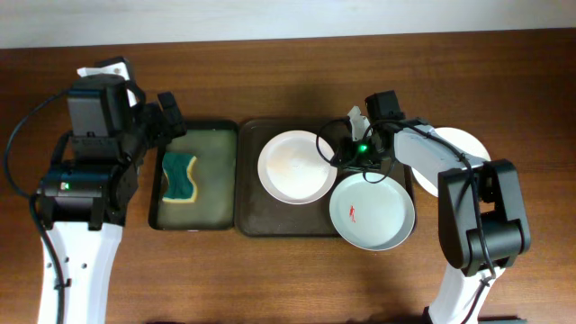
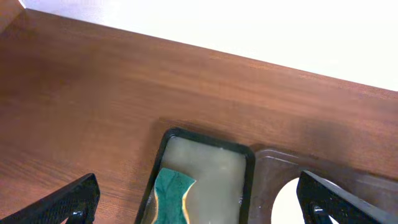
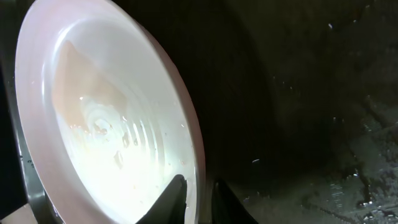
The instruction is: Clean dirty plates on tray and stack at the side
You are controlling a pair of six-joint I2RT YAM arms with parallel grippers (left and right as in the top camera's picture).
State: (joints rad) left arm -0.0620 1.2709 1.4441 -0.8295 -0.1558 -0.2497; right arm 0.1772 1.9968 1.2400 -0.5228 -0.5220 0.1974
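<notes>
The dark brown tray (image 1: pixel 261 211) is seen at the middle of the wooden table (image 1: pixel 270 279), and everything else is placed from it. Left of the tray's middle, a white plate (image 1: pixel 295 167) lies flat, its well shown wet and glistening in the right wrist view. The right gripper (image 1: pixel 354 148) is set at that plate's right edge, over the tray's middle. The rim is straddled by the two fingers (image 3: pixel 171 202), one inside the plate and one outside. The jaws are drawn narrow, but whether the rim is actually pinched cannot be told; a thin dark gap may be there on the outer side.

A second plate (image 1: pixel 371 211), marked by a small red smear (image 1: pixel 352 213), is laid over the tray's near right corner and partly overhangs the rim. A third plate (image 1: pixel 468 144) is found off the tray, on the table just beyond its right end, half hidden by the right arm.

Just beside the tray's left side sits a smaller black tray (image 1: pixel 211 135) of cloudy water, with a green sponge (image 1: pixel 179 177) lying in it. Above that black tray's far left corner the left gripper (image 2: pixel 198 180) is held, jaws spread wide, nothing between them.
</notes>
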